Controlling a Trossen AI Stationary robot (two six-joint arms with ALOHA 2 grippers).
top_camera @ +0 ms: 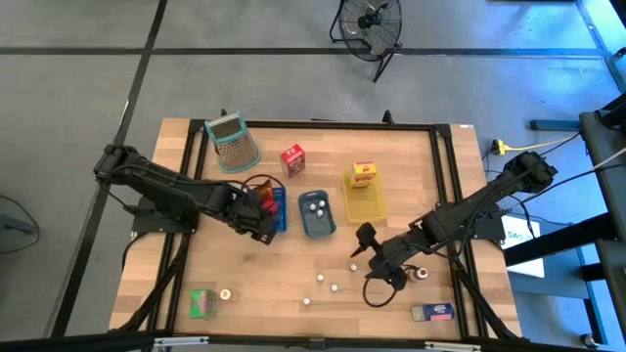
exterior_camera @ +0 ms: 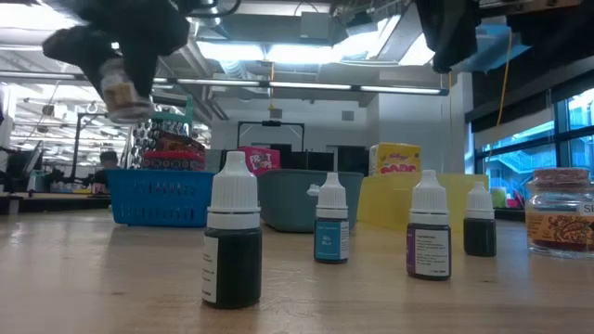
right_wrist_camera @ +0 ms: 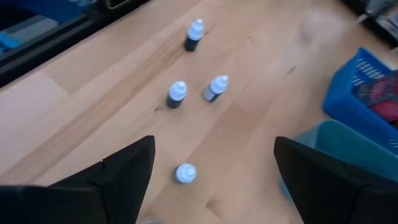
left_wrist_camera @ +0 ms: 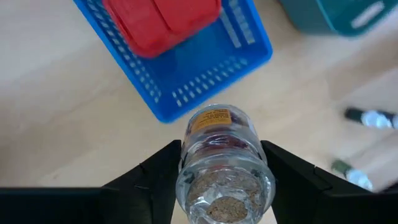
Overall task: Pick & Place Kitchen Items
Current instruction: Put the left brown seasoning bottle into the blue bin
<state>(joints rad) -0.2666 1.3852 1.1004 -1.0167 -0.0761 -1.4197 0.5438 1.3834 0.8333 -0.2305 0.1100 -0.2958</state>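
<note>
holding a small jar [left_wrist_camera: 222, 165] in left gripper [left_wrist_camera: 221, 180], right gripper [right_wrist_camera: 214, 180] apart, wooden table [top_camera: 264, 274]

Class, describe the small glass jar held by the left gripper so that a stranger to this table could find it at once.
Start at the blue plastic slotted tray near the middle of the wooden table. At its edge, the left gripper clamps a small clear glass jar in the air. Unlike the white-capped dropper bottles standing on the wood, it has an orange label and brown contents.
</note>
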